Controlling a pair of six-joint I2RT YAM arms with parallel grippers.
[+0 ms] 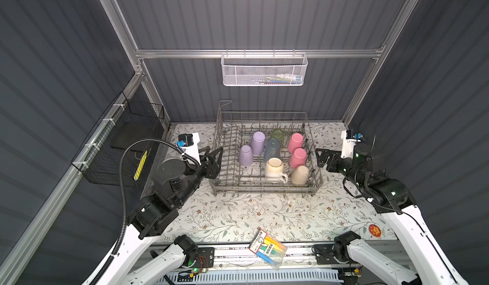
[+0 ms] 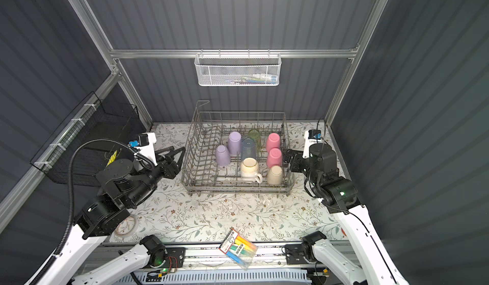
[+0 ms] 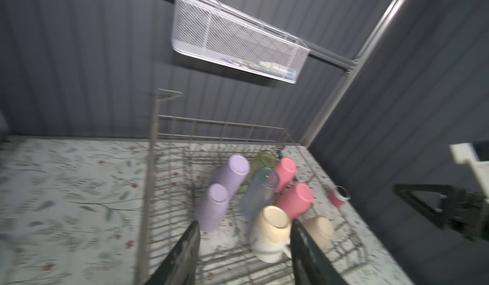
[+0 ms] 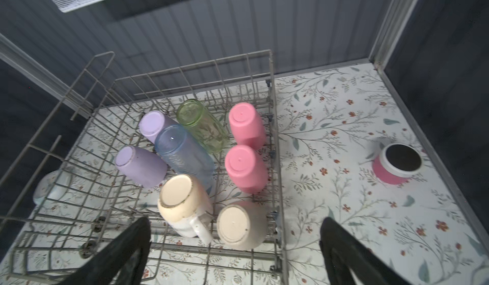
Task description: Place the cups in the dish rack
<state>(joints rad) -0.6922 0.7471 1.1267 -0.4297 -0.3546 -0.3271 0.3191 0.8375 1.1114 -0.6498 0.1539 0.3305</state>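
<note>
A: Left pincer [image 3: 244,222]?
B: Jaws partly apart, nothing between them. It hangs by the left wall of the dish rack [image 1: 227,148]; contact unclear.
A: Right pincer [image 4: 235,220]?
B: Spread wide, empty, just outside the right wall, near the beige cup [image 1: 299,175].
A: Cups [image 1: 272,148]?
B: All eight in the rack, bottoms up, cream mug [image 1: 274,167] at the front. Rack sits on the floral tabletop [image 1: 238,217].

Grey dish rack [image 1: 264,188], floral-patterned tabletop [image 1: 238,217]
</note>
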